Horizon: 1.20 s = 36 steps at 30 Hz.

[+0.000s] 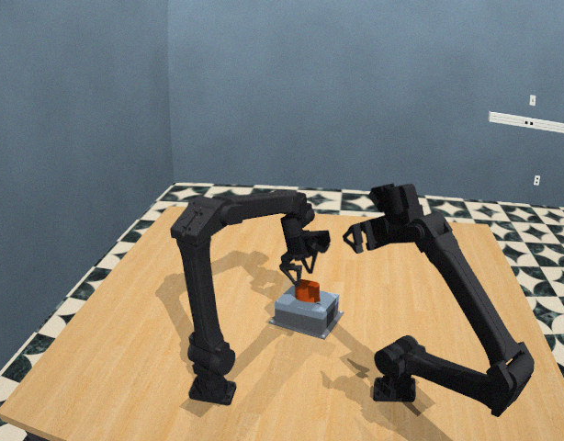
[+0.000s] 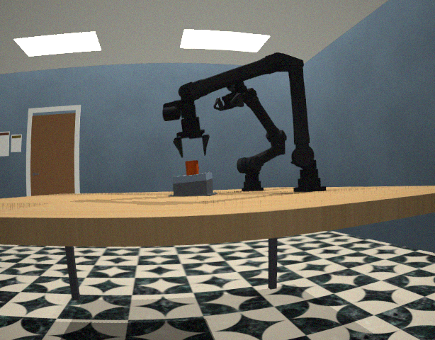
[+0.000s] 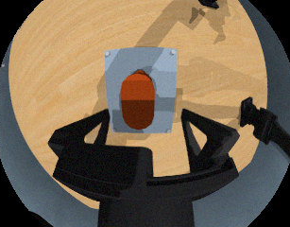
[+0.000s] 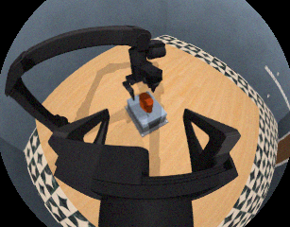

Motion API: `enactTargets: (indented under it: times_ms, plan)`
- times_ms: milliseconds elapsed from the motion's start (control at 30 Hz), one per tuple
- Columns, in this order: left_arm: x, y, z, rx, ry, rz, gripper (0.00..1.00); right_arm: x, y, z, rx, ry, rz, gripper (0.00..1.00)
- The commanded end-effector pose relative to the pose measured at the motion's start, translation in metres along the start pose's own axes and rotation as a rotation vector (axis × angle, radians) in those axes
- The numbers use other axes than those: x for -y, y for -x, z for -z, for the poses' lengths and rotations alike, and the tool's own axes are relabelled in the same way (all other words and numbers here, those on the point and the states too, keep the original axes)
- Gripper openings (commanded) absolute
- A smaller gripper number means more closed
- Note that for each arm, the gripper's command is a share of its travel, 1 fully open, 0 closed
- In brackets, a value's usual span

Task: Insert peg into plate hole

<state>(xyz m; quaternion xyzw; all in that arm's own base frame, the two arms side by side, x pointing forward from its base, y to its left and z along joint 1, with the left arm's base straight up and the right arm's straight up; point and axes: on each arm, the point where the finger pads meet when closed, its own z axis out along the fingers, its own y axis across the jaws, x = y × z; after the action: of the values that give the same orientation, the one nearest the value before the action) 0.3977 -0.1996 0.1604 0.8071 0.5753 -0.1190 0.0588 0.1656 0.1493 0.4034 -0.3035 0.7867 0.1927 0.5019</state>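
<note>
The orange peg [image 1: 307, 291] [image 2: 191, 167] [image 3: 138, 92] [image 4: 145, 102], with rounded ends, stands nearly upright on the hole area of the grey-blue plate [image 1: 330, 298] [image 2: 205, 178] [image 3: 165, 71] [image 4: 156, 114]. A good part of it sticks up above the plate. Its lower end is hidden, so its depth in the hole cannot be read. A narrow dark strip shows at its far end in the left wrist view. My left gripper [image 1: 304, 277] [image 2: 193, 156] [image 3: 145, 113] is wide open just above the peg, with nothing between its fingers. My right gripper [image 4: 145, 113] is open and empty, away from the plate.
The plate tops a grey block with a thin base flange on the wooden table [image 1: 130, 332] [image 2: 137, 212]. The right arm [image 1: 462, 279] stands bent, its gripper raised off to the side of the left one. Arm shadows cross the table around the block.
</note>
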Motion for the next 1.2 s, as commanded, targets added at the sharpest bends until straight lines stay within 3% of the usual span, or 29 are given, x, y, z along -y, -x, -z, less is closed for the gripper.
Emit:
enactTargets:
  times_ms: [0,200,600,1167]
  plan:
    - [-0.021,0.001,0.035,0.002,0.06,-0.018,1.0,0.0,0.01,0.003,0.016,-0.001,-0.002,1.0]
    - [-0.018,0.004,0.088,0.001,0.093,-0.027,1.0,0.0,0.01,0.003,0.016,-0.001,-0.002,1.0]
    - [-0.017,-0.005,0.08,0.0,-0.013,0.001,1.0,0.0,0.01,0.003,0.016,-0.001,-0.002,1.0]
    - [-0.016,0.002,0.085,-0.001,0.007,-0.005,1.0,0.0,0.01,0.003,0.016,-0.001,-0.002,1.0]
